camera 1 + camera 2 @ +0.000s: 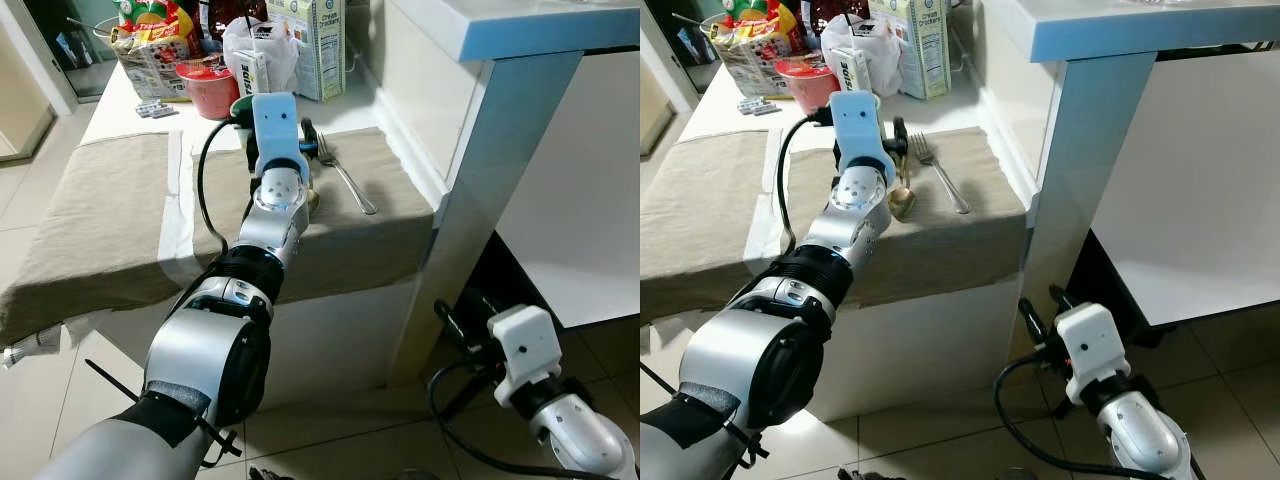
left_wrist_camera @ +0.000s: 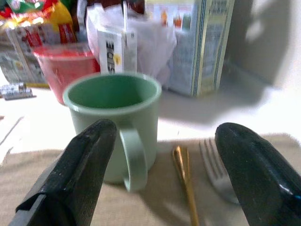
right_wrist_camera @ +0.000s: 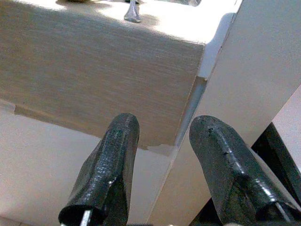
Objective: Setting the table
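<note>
Green mug [image 2: 113, 125]: upright on the beige table runner [image 1: 110, 210], directly ahead of the left gripper [image 2: 162, 183], handle turned toward it, body nearer one black finger. Likely light, rigid, smooth-walled, so somewhat slippery; best hold judged across the body or through the handle loop.

Gold spoon [image 2: 185, 181]: flat on the runner, between the jaws' line, just beside the mug.

Fork [image 1: 345, 172]: flat, beside the spoon, before the other finger.

Left gripper: jaws wide, empty.

Right gripper [image 3: 164, 165]: held about level with the table top, out in front of the edge, fingers parted, empty.

Beyond the mug: red cup [image 1: 210, 88], cartons, bags.
</note>
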Robot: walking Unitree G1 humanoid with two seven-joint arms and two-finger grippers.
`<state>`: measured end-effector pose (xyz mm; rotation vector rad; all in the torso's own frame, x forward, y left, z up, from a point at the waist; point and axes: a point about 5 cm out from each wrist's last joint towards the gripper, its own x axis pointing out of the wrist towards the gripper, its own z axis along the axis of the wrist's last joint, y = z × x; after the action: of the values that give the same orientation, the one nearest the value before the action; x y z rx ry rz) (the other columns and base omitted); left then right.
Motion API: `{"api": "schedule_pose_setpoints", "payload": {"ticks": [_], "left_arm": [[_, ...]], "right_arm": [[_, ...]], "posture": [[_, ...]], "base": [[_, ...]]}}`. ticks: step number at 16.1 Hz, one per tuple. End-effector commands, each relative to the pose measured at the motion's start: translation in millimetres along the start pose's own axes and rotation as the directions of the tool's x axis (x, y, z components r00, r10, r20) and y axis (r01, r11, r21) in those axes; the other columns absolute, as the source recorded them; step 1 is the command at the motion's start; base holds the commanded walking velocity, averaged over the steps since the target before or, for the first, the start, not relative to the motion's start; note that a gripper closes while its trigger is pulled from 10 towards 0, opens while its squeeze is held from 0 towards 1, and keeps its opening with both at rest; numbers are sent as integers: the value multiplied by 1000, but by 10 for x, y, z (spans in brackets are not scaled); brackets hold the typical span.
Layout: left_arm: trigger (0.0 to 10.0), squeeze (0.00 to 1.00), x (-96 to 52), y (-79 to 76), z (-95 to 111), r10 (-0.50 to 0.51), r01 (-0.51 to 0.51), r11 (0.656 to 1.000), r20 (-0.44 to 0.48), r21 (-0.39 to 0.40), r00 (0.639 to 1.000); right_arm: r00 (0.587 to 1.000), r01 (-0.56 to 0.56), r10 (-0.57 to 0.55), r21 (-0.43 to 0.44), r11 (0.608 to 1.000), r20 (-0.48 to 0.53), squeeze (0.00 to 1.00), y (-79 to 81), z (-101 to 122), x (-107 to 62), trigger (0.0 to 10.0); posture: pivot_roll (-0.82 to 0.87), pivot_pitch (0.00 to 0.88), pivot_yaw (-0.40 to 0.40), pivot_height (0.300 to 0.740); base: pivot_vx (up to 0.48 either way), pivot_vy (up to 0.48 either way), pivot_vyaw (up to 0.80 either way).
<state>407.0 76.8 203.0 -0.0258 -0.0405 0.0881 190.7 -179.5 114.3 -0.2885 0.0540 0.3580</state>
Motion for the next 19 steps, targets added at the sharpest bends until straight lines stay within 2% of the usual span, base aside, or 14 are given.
{"api": "schedule_pose_setpoints", "payload": {"ticks": [1,8,13,15,16,17,19], "left_arm": [[10000,0,23,18,37,13,-13,999,8,34,1000],[10000,0,38,81,-13,43,-41,998,-22,54,999],[10000,0,32,45,-46,24,-21,997,-45,78,999],[10000,0,36,66,-65,29,-24,997,-64,79,998],[10000,969,39,84,-72,36,-31,996,-68,79,997],[10000,1000,40,97,-77,45,-39,996,-69,81,997],[10000,1000,43,118,-75,63,-58,995,-70,76,996]], "right_arm": [[1000,-2,2,5,1000,1,0,-17,-15,-37,10000],[1000,3,-3,5,1000,-12,0,-18,-63,-117,10000],[999,11,-11,3,1000,-30,0,-48,-138,-134,10000],[999,15,-14,8,1000,-45,0,-32,-243,-186,10000],[998,14,-13,11,1000,-54,0,2,-309,-201,10000],[998,12,-12,14,1000,-60,0,41,-356,-200,10000],[998,6,-5,20,1000,-68,0,163,-426,-145,10000]], "posture": [[-356,70,80,740],[-376,91,75,740],[-396,104,77,740],[-398,109,77,740],[-397,110,77,740],[-397,111,76,740],[-397,113,75,740]], "base": [[0,0,0],[0,0,0],[0,0,0],[0,0,0],[0,0,0],[0,0,0],[0,0,0]]}}
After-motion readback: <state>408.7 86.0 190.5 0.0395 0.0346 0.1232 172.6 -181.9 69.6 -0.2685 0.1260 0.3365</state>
